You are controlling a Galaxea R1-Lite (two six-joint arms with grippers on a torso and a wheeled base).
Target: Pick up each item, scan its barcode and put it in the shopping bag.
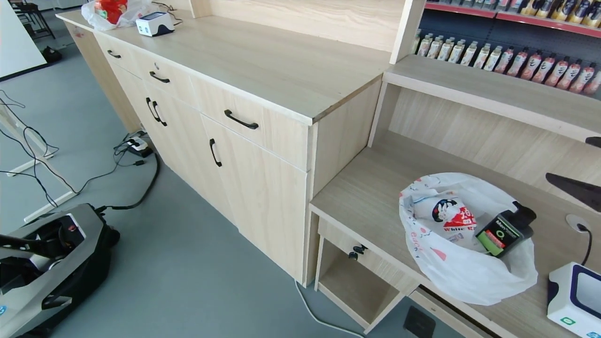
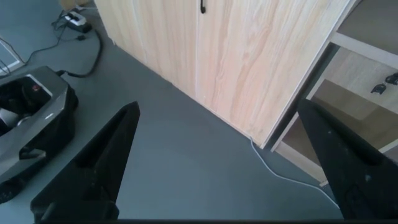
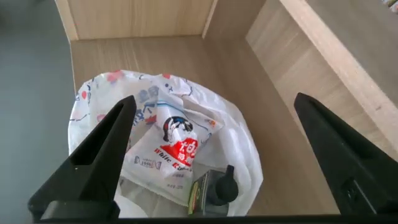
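Observation:
A white shopping bag (image 1: 462,277) lies open on the low wooden desk (image 1: 371,192). Inside it are a white packet with red print (image 1: 447,214) and a black bottle (image 1: 504,231). My right gripper (image 1: 587,164) hangs open and empty at the desk's right side, above the bag. Its wrist view looks down between the spread fingers (image 3: 96,165) onto the bag (image 3: 93,99), the packet (image 3: 171,146) and the bottle (image 3: 214,186). My left gripper (image 2: 217,168) is open and empty over the grey floor, in front of the cabinet doors (image 2: 249,56).
A white barcode scanner (image 1: 575,298) stands at the desk's near right corner, with a cable grommet (image 1: 577,223) behind it. On the tall counter (image 1: 281,61) far left sit another scanner (image 1: 155,23) and a filled bag (image 1: 110,11). Bottles line the shelf (image 1: 507,58). Cables (image 1: 136,155) trail on the floor.

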